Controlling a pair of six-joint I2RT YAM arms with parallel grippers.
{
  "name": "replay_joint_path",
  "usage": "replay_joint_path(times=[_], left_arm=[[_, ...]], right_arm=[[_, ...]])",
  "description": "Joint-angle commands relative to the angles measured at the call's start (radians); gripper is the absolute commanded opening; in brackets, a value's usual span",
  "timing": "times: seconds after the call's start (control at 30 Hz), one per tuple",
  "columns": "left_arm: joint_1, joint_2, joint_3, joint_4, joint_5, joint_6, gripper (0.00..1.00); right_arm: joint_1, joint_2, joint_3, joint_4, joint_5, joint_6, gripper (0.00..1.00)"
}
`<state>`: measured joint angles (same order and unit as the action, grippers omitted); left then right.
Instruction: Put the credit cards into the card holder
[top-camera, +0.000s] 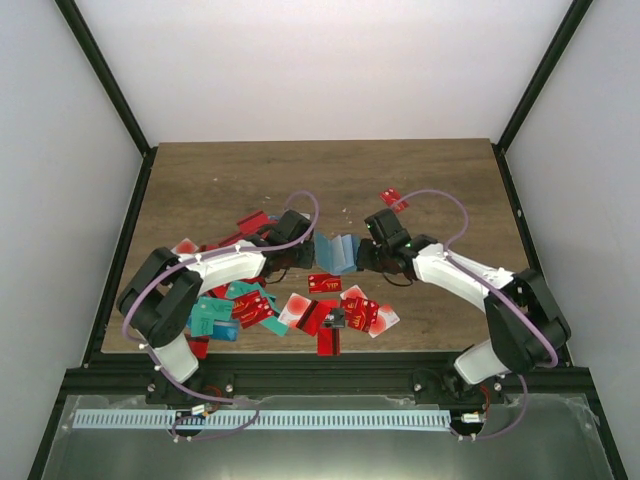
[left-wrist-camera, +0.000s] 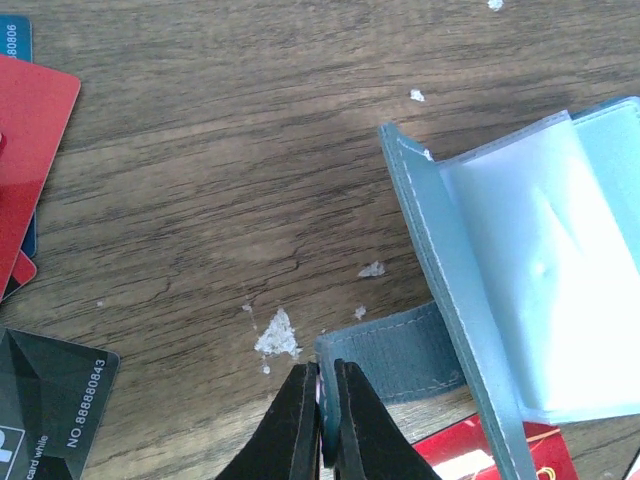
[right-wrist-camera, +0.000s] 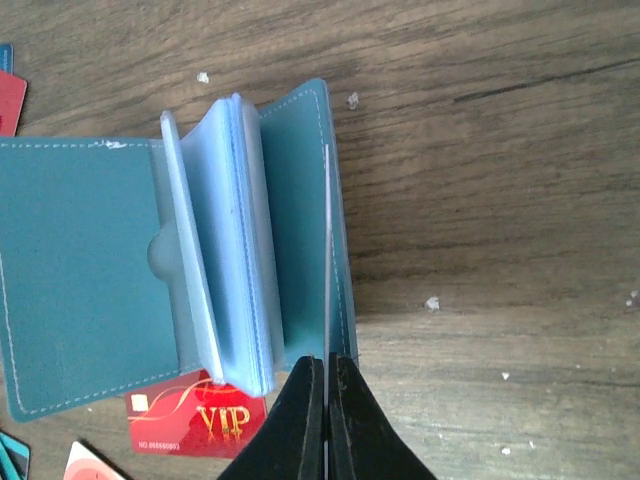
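Observation:
The teal card holder (top-camera: 335, 250) lies open mid-table between both grippers, its pale blue inner sleeves (right-wrist-camera: 235, 250) fanned upward. My left gripper (left-wrist-camera: 326, 372) is shut on the end of the holder's teal strap (left-wrist-camera: 400, 350). My right gripper (right-wrist-camera: 327, 362) is shut on a thin credit card (right-wrist-camera: 326, 250) seen edge-on, which stands against the inner face of the holder's right cover (right-wrist-camera: 300, 220). A red VIP card (right-wrist-camera: 195, 425) lies partly under the holder. Many more credit cards (top-camera: 330, 312), red and teal, lie scattered nearer the arms.
Another heap of cards (top-camera: 235, 300) sits under the left arm, and one red card (top-camera: 392, 198) lies alone at the back right. In the left wrist view a red card (left-wrist-camera: 30, 150) and a dark card (left-wrist-camera: 50, 400) lie left of the strap. White specks dot the wood.

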<state>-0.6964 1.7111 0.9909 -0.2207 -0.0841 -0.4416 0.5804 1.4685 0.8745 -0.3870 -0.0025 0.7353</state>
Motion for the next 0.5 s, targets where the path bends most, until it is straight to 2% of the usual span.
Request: replay_joint_path(times=[0.0, 0.47], left_arm=[[0.005, 0.013, -0.014, -0.005, -0.011, 0.005, 0.04], [0.012, 0.028, -0.027, 0.009, 0.003, 0.012, 0.04]], right_arm=[[-0.022, 0.021, 0.035, 0.06, -0.005, -0.041, 0.01], [-0.024, 0.069, 0.081, 0.158, -0.18, -0.112, 0.01]])
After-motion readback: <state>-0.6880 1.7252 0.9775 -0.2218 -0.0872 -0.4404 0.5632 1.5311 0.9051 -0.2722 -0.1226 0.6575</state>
